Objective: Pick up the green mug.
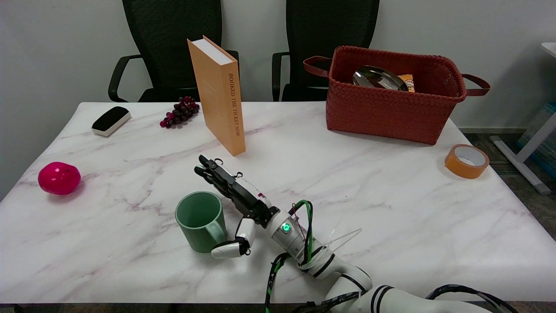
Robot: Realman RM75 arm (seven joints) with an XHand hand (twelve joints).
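the right hand [232, 198] lies low over the table [391, 208], fingers stretched and apart, holding nothing; its thumb [232, 248] curls in near the mug's handle. going left to right: the green mug [200, 221] stands upright near the table's front, mouth up, handle turned toward the hand, then the hand just beside it on the right. so the mug lies to the hand's left, and closing in should need only a short sideways reach.
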